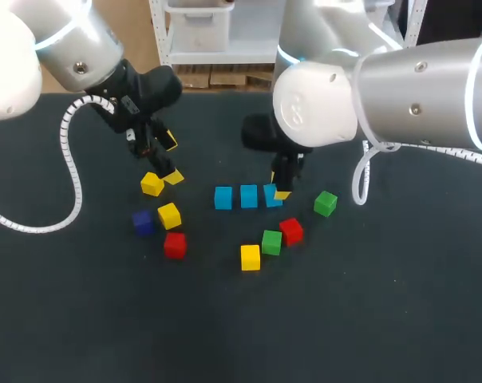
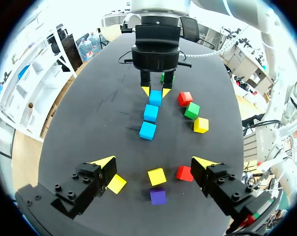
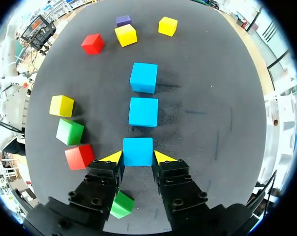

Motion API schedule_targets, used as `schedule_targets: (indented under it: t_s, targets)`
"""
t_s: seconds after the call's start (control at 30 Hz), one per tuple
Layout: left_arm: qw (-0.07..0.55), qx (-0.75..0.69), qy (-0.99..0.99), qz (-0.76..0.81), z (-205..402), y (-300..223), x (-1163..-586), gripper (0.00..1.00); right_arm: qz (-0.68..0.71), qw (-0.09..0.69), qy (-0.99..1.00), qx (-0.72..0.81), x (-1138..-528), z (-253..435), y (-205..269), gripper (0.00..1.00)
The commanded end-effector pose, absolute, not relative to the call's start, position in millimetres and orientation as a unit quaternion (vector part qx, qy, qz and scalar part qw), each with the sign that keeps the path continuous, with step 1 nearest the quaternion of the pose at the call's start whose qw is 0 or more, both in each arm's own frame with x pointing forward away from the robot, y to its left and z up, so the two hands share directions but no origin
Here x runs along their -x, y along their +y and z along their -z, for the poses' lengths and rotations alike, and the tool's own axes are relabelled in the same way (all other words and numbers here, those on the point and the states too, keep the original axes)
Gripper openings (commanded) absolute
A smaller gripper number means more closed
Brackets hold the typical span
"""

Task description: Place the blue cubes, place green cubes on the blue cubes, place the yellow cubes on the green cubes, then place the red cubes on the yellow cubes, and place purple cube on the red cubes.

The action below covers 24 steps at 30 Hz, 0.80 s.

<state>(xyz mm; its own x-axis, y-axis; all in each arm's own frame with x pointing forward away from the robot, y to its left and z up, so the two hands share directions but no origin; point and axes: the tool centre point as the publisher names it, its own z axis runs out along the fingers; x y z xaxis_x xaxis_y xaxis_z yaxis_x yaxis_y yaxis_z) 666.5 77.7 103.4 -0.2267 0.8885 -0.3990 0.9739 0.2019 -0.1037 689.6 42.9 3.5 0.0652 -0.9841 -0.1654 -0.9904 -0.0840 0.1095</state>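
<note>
Three blue cubes lie in a row on the black table. My right gripper is shut on the blue cube at the row's right end, which rests on the table. The other two blue cubes lie just left of it. My left gripper hangs open above a yellow cube; in its wrist view the left gripper has a yellow cube, a red cube and a purple cube beneath its wide fingers.
Loose cubes lie in front of the row: green cubes, a red cube and a yellow cube on the right; a yellow cube, the purple cube and a red cube on the left.
</note>
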Motion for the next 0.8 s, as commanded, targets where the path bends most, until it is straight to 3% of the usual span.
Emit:
schedule_targets:
  t_s: [0.03,0.27,0.47,0.6,0.67,0.7,0.77,0.8]
  targets:
    - [0.128,-0.609,0.764,0.169,-102.8,78.3,-666.9,1.00,-0.098,0.017,0.676,0.730,-688.8,-3.6,42.3,0.00]
    - [0.128,-0.609,0.764,0.169,-102.8,78.3,-666.9,1.00,-0.099,0.015,0.676,0.730,-688.4,-2.5,41.7,0.00]
    - [0.128,-0.609,0.764,0.169,-102.8,78.3,-666.9,1.00,-0.102,0.012,0.677,0.729,-687.9,-1.0,40.9,0.42]
    - [0.128,-0.609,0.764,0.169,-102.8,78.3,-666.9,1.00,-0.104,0.011,0.677,0.728,-687.8,-0.7,40.8,0.49]
    - [0.128,-0.609,0.764,0.169,-102.8,78.3,-666.9,1.00,-0.104,0.011,0.677,0.728,-687.8,-0.5,40.6,0.69]
    - [0.128,-0.609,0.764,0.169,-102.8,78.3,-666.9,1.00,-0.104,0.011,0.677,0.728,-687.9,-0.4,40.4,0.73]
    - [0.128,-0.609,0.764,0.169,-102.8,78.3,-666.9,1.00,-0.104,0.012,0.677,0.728,-688.1,-0.1,39.9,0.65]
    - [0.128,-0.609,0.764,0.169,-102.8,78.3,-666.9,1.00,-0.104,0.012,0.677,0.728,-688.1,0.0,39.7,0.51]
